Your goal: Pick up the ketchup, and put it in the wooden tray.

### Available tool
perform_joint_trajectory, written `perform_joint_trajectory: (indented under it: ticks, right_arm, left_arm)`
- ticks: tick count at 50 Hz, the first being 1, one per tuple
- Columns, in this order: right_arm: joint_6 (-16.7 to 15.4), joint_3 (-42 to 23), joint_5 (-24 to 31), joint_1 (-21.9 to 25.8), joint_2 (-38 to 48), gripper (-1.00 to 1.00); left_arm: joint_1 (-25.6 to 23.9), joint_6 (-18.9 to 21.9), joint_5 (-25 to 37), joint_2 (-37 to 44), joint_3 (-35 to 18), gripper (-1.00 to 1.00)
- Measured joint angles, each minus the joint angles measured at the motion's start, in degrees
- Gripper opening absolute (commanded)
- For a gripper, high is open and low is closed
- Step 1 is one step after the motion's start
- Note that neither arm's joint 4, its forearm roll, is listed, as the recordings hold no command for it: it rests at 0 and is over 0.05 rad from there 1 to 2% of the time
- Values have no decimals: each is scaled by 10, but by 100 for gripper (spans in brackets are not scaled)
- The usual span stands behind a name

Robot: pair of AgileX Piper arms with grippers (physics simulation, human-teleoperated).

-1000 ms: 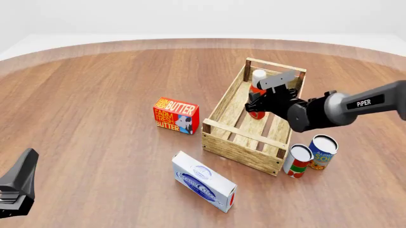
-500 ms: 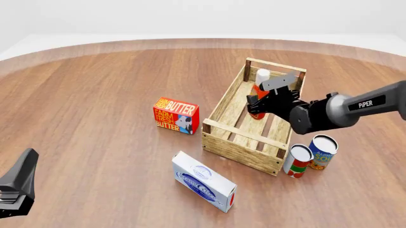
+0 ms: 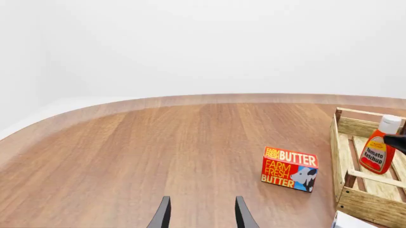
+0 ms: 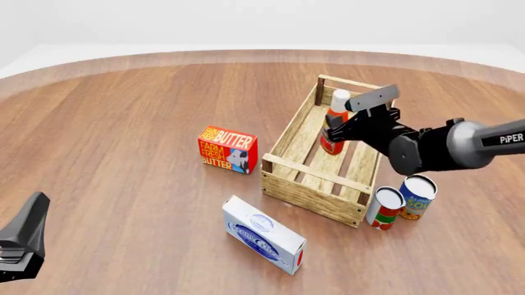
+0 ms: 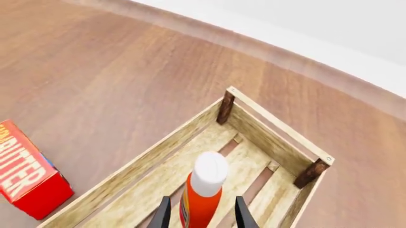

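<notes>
The ketchup (image 4: 334, 126), a red-orange bottle with a white cap, stands upright on the slatted bottom of the wooden tray (image 4: 316, 184), near its far end. My right gripper (image 4: 351, 125) is open just above and to the right of the bottle, not holding it. In the right wrist view the ketchup (image 5: 204, 190) stands between the spread fingers (image 5: 163, 216) inside the tray (image 5: 273, 126). My left gripper (image 4: 24, 239) is open and empty at the near left. The left wrist view shows its gripper (image 3: 199, 216), the ketchup (image 3: 379, 152) and the tray (image 3: 368, 209).
A red-orange butter box (image 4: 228, 149) stands left of the tray. A white and blue box (image 4: 264, 235) lies in front of it. Two cans (image 4: 384, 208) (image 4: 417, 196) stand at the tray's near right corner.
My right gripper has opened, let go of the ketchup and drawn up and to the right. The bottle now stands upright in the tray. The left arm has not moved.
</notes>
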Motion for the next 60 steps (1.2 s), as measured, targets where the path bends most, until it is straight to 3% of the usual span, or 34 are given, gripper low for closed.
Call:
perform_joint_trajectory:
  ticks: [32,60]
  right_arm:
    - [-11,151,-14,9,-183,100]
    - [1,302,-45,-33,-314,100]
  left_arm:
    - [0,0,-1,1,0,100]
    - [1,0,-2,2,0,100]
